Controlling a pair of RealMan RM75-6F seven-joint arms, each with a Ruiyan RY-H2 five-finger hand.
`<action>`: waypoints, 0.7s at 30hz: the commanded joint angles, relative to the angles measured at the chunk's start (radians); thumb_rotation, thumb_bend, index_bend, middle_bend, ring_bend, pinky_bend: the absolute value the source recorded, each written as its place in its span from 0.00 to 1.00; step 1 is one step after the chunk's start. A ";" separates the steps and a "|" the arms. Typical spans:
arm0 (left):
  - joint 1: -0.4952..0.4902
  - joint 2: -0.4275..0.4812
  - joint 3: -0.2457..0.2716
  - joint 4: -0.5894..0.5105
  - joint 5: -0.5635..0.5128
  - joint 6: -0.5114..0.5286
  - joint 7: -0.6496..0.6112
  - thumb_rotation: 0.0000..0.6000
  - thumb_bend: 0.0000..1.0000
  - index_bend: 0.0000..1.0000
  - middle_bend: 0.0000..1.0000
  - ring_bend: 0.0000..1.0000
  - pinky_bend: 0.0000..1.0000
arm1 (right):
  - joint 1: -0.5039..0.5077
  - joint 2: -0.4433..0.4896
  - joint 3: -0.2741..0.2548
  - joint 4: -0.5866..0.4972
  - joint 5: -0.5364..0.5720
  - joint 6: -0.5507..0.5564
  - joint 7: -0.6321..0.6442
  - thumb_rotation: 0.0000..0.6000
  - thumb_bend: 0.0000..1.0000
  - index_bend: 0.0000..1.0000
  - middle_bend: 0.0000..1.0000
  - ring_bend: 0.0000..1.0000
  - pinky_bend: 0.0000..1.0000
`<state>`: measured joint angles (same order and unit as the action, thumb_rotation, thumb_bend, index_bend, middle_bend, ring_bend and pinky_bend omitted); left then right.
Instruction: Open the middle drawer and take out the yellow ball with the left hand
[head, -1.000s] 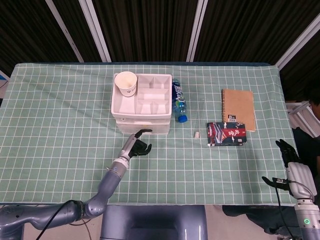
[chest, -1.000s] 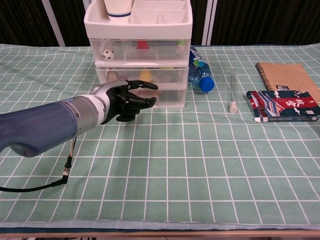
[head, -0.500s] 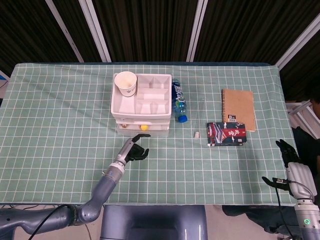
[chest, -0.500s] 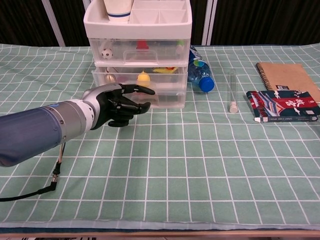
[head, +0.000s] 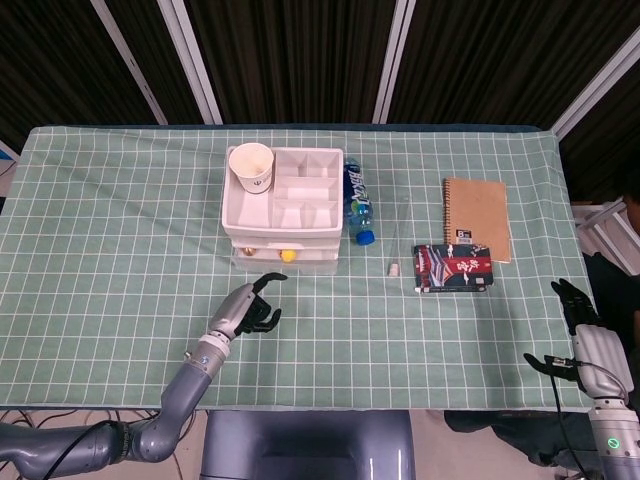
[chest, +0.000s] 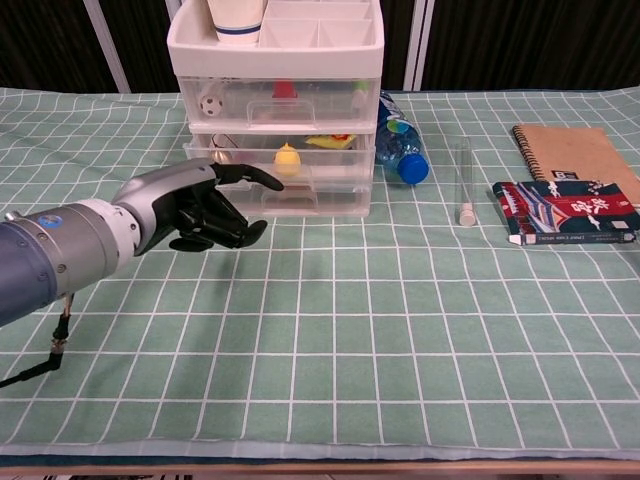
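Yellow ball (chest: 288, 158) sitting in the pulled-out middle drawer (chest: 290, 168), up and slightly right of the left hand (chest: 195, 205). Empty, fingers loosely apart, just short of the drawer front. Far nearer than right hand (head: 582, 335).

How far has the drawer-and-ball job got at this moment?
Done: the middle drawer stands pulled partly out, the yellow ball exposed inside. In hand: nothing; the left hand hovers empty in front of the drawer. Left: reach in, grasp the ball, lift it out. The right hand idles at the table edge.
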<state>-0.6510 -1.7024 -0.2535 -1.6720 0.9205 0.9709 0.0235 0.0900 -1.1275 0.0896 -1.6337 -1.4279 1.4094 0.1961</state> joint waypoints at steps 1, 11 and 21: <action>-0.011 0.026 0.035 -0.026 0.090 0.084 0.125 1.00 0.46 0.18 0.97 1.00 1.00 | 0.000 0.000 0.000 0.000 0.000 0.000 0.000 1.00 0.05 0.00 0.00 0.00 0.22; -0.066 0.016 -0.013 -0.052 0.048 0.195 0.408 1.00 0.46 0.22 0.97 1.00 1.00 | 0.000 0.001 0.000 -0.001 0.001 -0.001 0.000 1.00 0.05 0.00 0.00 0.00 0.22; -0.092 0.023 -0.030 -0.066 -0.078 0.216 0.536 1.00 0.46 0.26 0.98 1.00 1.00 | 0.000 0.002 0.000 -0.002 0.003 -0.004 0.000 1.00 0.05 0.00 0.00 0.00 0.22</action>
<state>-0.7386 -1.6813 -0.2823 -1.7371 0.8560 1.1818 0.5471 0.0904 -1.1258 0.0895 -1.6359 -1.4252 1.4056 0.1963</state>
